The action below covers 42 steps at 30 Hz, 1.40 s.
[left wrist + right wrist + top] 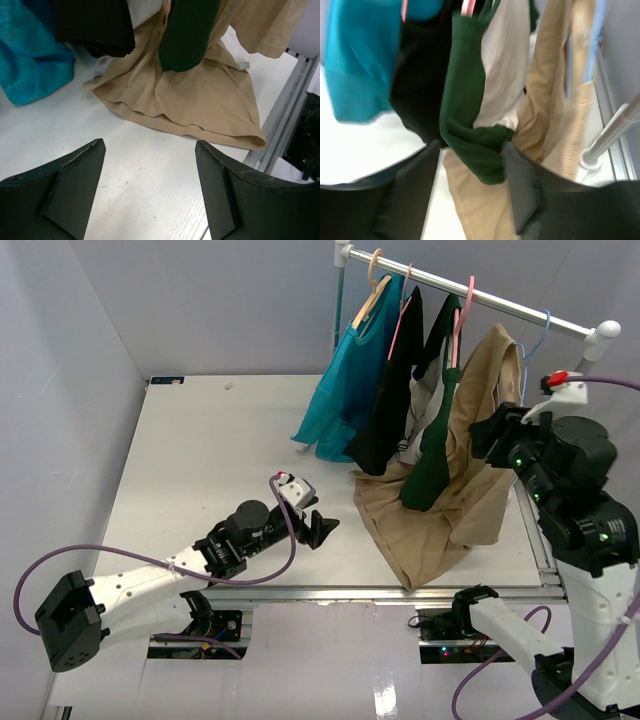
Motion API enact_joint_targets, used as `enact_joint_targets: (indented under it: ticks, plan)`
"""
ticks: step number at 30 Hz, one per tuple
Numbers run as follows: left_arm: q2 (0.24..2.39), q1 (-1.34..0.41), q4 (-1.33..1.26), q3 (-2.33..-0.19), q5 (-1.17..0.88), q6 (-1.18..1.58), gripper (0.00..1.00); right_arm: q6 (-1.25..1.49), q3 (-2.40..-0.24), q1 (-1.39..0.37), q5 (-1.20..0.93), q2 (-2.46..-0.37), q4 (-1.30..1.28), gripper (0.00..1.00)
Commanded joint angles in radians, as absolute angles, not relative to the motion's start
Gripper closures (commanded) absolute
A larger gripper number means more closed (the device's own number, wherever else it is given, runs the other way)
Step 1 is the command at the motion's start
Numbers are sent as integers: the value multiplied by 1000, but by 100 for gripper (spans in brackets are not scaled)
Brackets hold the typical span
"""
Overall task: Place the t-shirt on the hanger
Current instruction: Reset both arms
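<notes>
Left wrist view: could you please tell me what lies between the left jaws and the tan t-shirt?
Only bare white table separates them from the t-shirt, as the left wrist view shows.

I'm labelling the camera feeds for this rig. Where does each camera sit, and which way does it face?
Top external: above and behind the arms, looking down on the table and clothes rail; both arms show, left hand low, right hand raised.
Left wrist: on the left arm, facing along the table at the tan t-shirt's hem; its own two fingers show.
Right wrist: on the right arm, facing the hanging dark green shirt; its fingers show.
All three share the tan t-shirt.
</notes>
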State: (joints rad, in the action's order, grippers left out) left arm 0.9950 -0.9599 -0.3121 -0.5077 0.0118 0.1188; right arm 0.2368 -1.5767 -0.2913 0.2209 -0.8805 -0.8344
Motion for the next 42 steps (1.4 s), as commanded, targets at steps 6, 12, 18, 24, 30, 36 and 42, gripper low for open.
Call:
enact_joint_targets:
  ticks: [6,12,18,24,30,36,42]
  plan:
    - [830,-965,-348,-442,123,95,3,193,-1549,-298,13,-933,-737,29]
    - [765,-965,-349,-418,210,105,2,223,-1594,-610,328,-1068,-722,13]
    - [677,-976,-343,-402,232,116,2,350,-1424,-1098,739,-1091,-711,10]
    - [588,-1006,-283,-411,177,179,2,467,-1082,-1235,805,-920,-566,10]
    - [532,-1011,-187,-408,132,222,2,526,-862,-1313,929,-814,-506,10]
    - [442,-1012,-229,-334,161,203,2,556,-782,-1316,947,-718,-497,10]
    - [442,-1017,-235,-319,152,192,2,569,-655,-1316,979,-603,-473,10]
